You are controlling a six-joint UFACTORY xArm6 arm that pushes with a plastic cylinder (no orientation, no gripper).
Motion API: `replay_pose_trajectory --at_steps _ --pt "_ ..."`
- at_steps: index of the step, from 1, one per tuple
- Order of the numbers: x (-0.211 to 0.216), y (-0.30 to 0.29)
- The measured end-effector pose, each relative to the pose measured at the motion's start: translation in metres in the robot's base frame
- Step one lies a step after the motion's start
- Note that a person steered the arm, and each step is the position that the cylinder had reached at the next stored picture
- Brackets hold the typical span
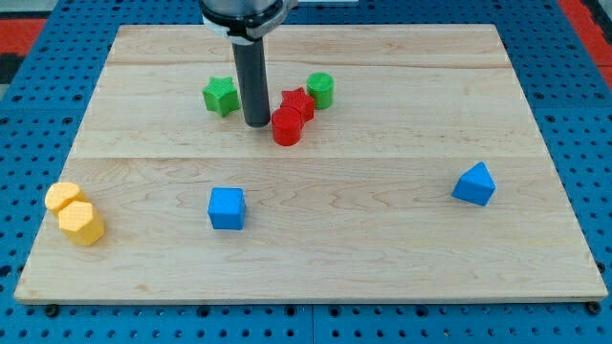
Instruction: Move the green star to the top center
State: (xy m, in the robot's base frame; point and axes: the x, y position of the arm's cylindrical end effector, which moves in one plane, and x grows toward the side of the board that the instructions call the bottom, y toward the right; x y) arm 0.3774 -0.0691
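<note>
Green star (pixel 221 96) and green cylinder (pixel 320 90), two red blocks (pixel 290 117), two blue blocks (pixel 227 208), two yellow blocks (pixel 75 213), all on pale striped wood board (pixel 382 239) over blue pegboard (pixel 29 115), dark rod with my tip (pixel 256 124).

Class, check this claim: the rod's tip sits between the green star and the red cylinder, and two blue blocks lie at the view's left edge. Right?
Not quite. In the camera view, my tip does sit between the green star and the red cylinder, but the two blocks at the left edge are yellow, not blue.
</note>
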Motion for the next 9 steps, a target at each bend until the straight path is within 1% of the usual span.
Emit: replay_pose_trajectory --at_steps 2,4,5,7,9 --pt "-0.021 -0.044" --pt "-0.022 -0.098" --pt "-0.031 -0.113" --pt "-0.066 -0.108" --pt "-0.095 -0.044"
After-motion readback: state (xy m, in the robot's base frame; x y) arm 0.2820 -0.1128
